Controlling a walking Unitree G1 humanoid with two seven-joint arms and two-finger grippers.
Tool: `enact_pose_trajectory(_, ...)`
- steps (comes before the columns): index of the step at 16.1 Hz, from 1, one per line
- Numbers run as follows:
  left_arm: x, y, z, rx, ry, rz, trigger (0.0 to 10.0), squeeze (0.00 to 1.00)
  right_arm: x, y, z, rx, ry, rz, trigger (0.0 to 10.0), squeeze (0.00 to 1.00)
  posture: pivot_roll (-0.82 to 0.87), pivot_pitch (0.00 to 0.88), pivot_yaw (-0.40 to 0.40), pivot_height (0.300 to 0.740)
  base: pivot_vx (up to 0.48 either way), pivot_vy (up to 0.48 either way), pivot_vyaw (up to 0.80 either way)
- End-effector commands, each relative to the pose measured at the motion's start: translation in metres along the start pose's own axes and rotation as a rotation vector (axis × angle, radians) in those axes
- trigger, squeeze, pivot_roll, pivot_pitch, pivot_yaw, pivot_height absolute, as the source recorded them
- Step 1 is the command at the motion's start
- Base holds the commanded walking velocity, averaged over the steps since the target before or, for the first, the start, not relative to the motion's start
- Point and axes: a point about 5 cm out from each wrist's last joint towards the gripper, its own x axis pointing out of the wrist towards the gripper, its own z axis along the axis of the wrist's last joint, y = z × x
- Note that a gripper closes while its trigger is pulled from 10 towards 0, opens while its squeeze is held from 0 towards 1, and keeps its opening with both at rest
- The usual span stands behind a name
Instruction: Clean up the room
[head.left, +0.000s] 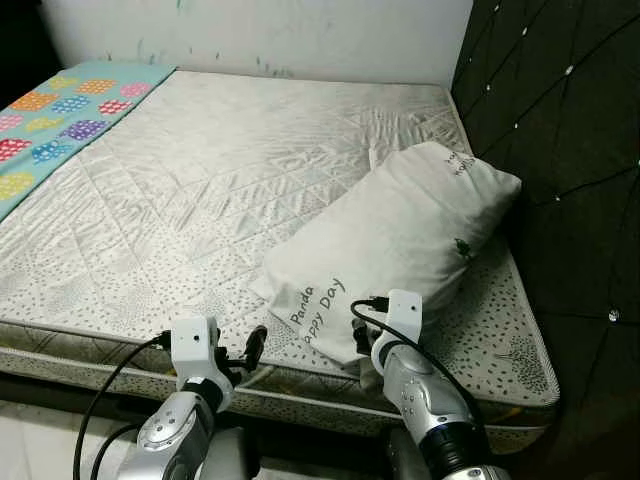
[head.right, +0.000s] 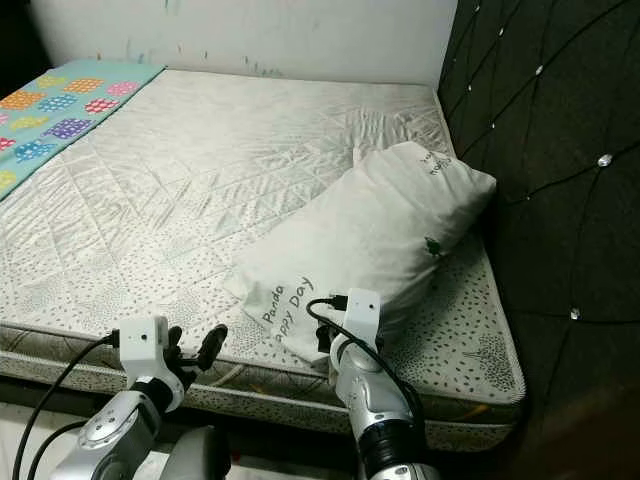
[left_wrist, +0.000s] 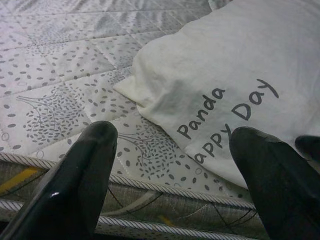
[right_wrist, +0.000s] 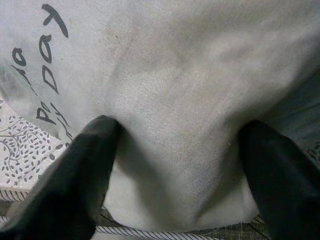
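Quilted mattress (head.left: 200, 200) — white "Panda Happy Day" pillow (head.left: 400, 235), rt gripper (right_wrist: 175, 165) touching.

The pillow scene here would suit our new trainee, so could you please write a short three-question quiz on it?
1. True or false: the pillow lies on the floor.
2. Which gripper has its open fingers against the pillow's near edge? A) left gripper B) right gripper
3. Fill in: the colourful blanket lies at the mattress's far ____ corner.

Key: 1 false, it lies on the mattress; 2 B; 3 left.
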Motion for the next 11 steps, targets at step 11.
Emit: enact_pose_trajectory(11, 0.0011, 0.0001, 0.0, -0.004, 0.006, 0.013, 10.0, 0.0, -0.0036, 0.0575, -0.0037, 0.09, 0.02, 0.147, 0.0, 0.0, 0.0, 0.0, -0.002, 0.607, 0.0, 0.0, 0.0)
